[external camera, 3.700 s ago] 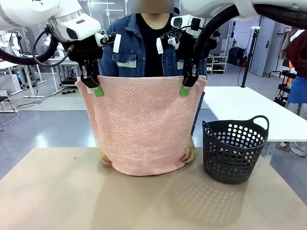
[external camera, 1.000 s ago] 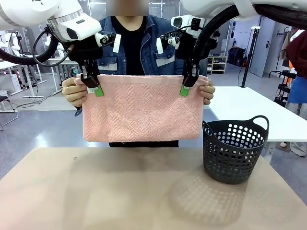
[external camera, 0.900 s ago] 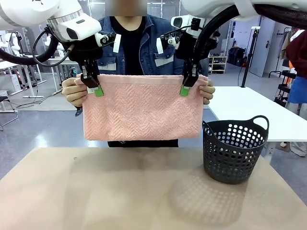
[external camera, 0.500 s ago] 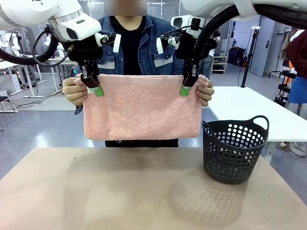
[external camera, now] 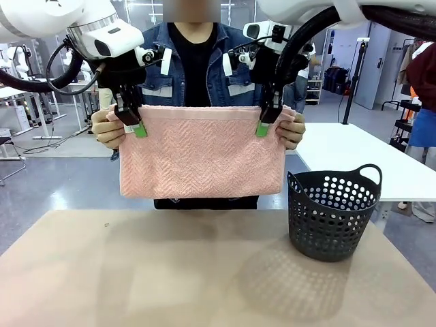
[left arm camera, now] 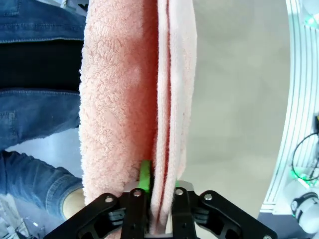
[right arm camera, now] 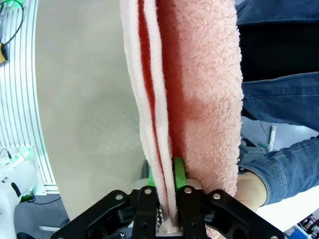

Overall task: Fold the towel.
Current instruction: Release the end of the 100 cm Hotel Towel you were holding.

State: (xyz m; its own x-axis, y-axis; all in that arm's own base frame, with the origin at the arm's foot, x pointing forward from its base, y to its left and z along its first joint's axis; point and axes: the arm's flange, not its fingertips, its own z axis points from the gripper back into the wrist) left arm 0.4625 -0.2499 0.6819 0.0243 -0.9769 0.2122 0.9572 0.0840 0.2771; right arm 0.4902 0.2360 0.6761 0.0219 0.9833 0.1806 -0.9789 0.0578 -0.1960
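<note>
Basket [external camera: 334, 211] on table [external camera: 136, 272], right of towel [external camera: 202, 153]

person's fingers [external camera: 294, 131] on towel's upper corners, arms [external camera: 34, 17] — cropped above

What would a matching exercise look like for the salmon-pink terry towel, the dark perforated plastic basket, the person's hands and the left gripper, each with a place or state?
Things:
1. salmon-pink terry towel
2. dark perforated plastic basket
3. person's hands
4. left gripper

Places or states:
A. stands on the table, on the robot's right
B. hold the cloth's upper corners
C. hangs doubled over in the air
D. is open around the cloth's top edge

Pairs: 1-C, 2-A, 3-B, 4-D
</note>
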